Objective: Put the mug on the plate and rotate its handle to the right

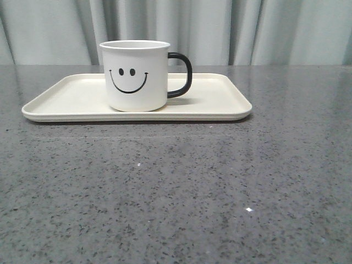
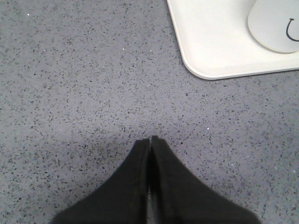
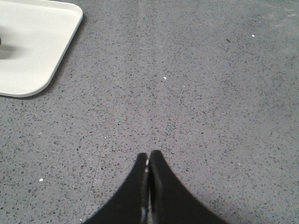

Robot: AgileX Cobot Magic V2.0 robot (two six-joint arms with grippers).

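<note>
**Both grippers closed over bare table, mug on plate**

Left gripper first: on my left wrist feed its black fingers are pressed together, holding nothing, above the speckled grey table. Ahead of it and off to its right lies a corner of the plate — the mug stands on it. On the front feed the mug's handle points right. Right gripper — fingers shut too, empty; the plate sits ahead to its left.
</note>
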